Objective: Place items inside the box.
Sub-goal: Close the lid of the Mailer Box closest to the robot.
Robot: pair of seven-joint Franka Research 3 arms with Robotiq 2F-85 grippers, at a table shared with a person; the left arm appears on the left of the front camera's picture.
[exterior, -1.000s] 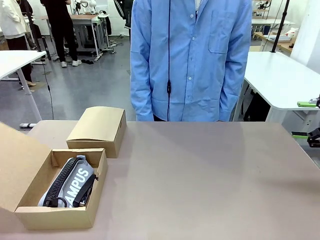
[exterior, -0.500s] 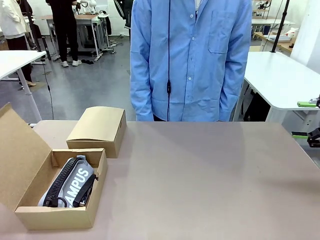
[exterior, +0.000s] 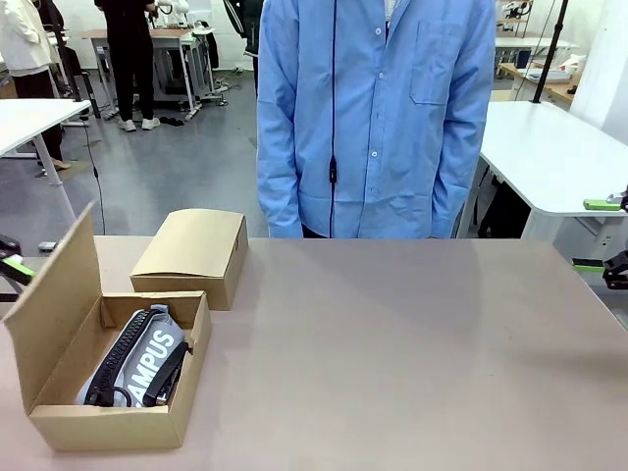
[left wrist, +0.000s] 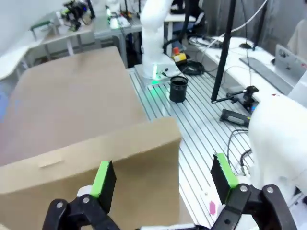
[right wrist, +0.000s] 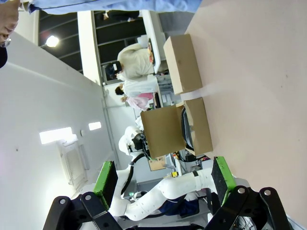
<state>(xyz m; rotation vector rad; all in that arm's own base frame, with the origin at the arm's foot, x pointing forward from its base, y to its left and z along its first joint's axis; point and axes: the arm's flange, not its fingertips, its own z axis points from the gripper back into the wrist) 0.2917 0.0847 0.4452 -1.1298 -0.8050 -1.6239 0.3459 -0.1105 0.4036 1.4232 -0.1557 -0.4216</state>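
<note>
The left gripper (left wrist: 160, 179) stands wide open behind the raised lid (exterior: 54, 285), holding nothing, and folding that stiff cardboard flap well looks to mean pushing evenly near its free edge. The right gripper (right wrist: 163, 181) is spread and empty too. Snug in the open box (exterior: 118, 430): a soft grey "CAMPUS" pencil case (exterior: 137, 358) (black zip along one side).

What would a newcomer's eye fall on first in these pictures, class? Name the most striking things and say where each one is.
First comes the open cardboard box at the table's near left, its lid raised, with a grey pencil case printed "CAMPUS" lying inside. Just behind it sits a closed cardboard box. Across the table stands a person in a blue shirt, and the left gripper hangs behind the lid, jaws open.
</note>
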